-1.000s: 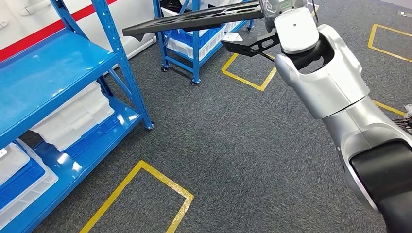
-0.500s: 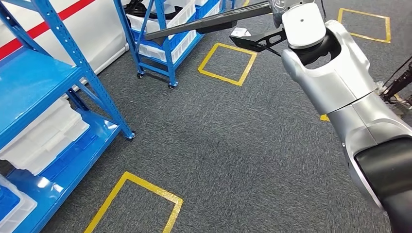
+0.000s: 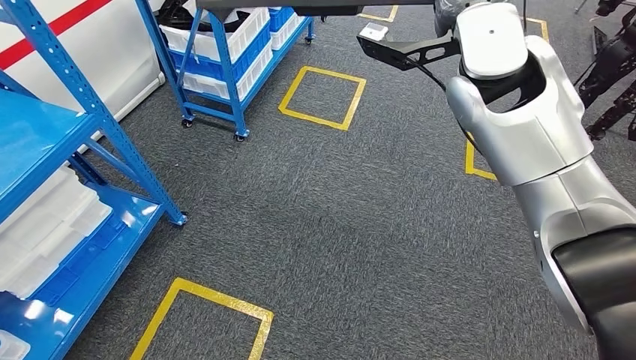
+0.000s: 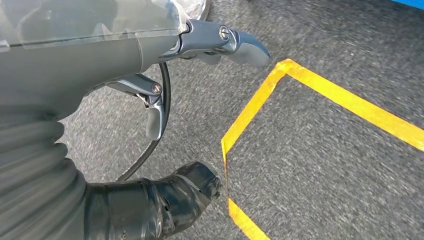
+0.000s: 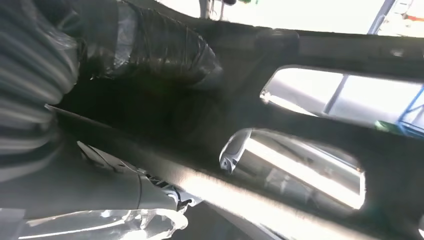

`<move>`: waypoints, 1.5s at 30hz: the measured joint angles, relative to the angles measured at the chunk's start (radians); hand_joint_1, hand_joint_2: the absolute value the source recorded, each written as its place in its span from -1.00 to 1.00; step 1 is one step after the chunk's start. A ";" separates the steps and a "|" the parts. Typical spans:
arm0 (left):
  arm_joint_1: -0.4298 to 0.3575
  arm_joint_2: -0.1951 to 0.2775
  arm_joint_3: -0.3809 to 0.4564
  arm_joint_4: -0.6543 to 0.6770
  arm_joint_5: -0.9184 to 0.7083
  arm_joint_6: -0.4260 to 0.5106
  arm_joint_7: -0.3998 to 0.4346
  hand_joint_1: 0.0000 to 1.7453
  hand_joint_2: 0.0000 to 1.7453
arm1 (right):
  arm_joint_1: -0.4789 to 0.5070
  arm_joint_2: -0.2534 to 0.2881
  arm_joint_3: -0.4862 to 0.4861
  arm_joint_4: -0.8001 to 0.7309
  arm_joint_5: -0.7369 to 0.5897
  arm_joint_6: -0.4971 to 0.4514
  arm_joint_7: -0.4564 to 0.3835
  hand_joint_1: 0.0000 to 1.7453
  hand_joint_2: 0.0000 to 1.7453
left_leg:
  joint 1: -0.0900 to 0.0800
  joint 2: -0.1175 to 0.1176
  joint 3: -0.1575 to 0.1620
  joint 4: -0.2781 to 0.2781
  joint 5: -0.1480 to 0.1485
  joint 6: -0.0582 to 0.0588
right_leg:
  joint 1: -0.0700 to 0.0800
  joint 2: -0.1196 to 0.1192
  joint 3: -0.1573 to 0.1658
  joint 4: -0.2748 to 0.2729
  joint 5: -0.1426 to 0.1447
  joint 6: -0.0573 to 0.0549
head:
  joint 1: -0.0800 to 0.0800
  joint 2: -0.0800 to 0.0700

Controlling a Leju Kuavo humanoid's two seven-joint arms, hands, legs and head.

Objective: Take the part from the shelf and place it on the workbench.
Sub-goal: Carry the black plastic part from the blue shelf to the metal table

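Observation:
The part (image 3: 405,51) is a long, flat black plastic piece with cut-out openings, carried high at the top of the head view. My right arm (image 3: 517,120) reaches up to it. In the right wrist view my right hand (image 5: 145,55) grips the part (image 5: 310,120), its dark taped thumb pressed on the black surface. In the left wrist view my left hand (image 4: 150,100) hangs over the grey carpet with its fingers apart and nothing in it.
A blue shelf (image 3: 90,120) with white bins stands at the left. A blue wheeled rack (image 3: 225,52) with white and blue bins is farther back. Yellow tape squares (image 3: 322,94) mark the grey carpet. Black equipment (image 3: 615,67) stands at the far right.
The whole view has swung round: the blue shelf and rack have slid left and the far yellow square toward the middle. The part stays in my right hand.

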 joint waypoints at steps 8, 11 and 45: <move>-0.002 -0.006 0.000 0.000 -0.001 0.000 0.000 -1.00 1.00 | 0.014 -0.006 -0.035 -0.073 -0.004 -0.006 0.006 1.00 1.00 | -0.006 0.049 0.018 -0.002 -0.020 -0.032 | 0.025 -0.034 0.142 -0.287 0.114 -0.039 | -0.001 0.000; -0.001 -0.008 0.000 0.000 -0.002 0.001 0.000 -1.00 1.00 | 0.020 -0.007 -0.044 -0.086 -0.006 -0.009 0.011 1.00 1.00 | -0.002 0.011 -0.015 0.084 -0.080 -0.041 | 0.015 -0.013 0.157 -0.306 0.122 -0.056 | -0.002 0.000; 0.002 -0.011 0.004 0.000 -0.032 0.007 -0.011 -1.00 1.00 | 0.139 -0.037 -0.244 -0.266 0.068 -0.045 0.036 1.00 1.00 | -0.005 -0.015 -0.095 0.268 -0.163 -0.038 | 0.022 0.019 0.156 -0.307 0.121 -0.062 | 0.001 0.000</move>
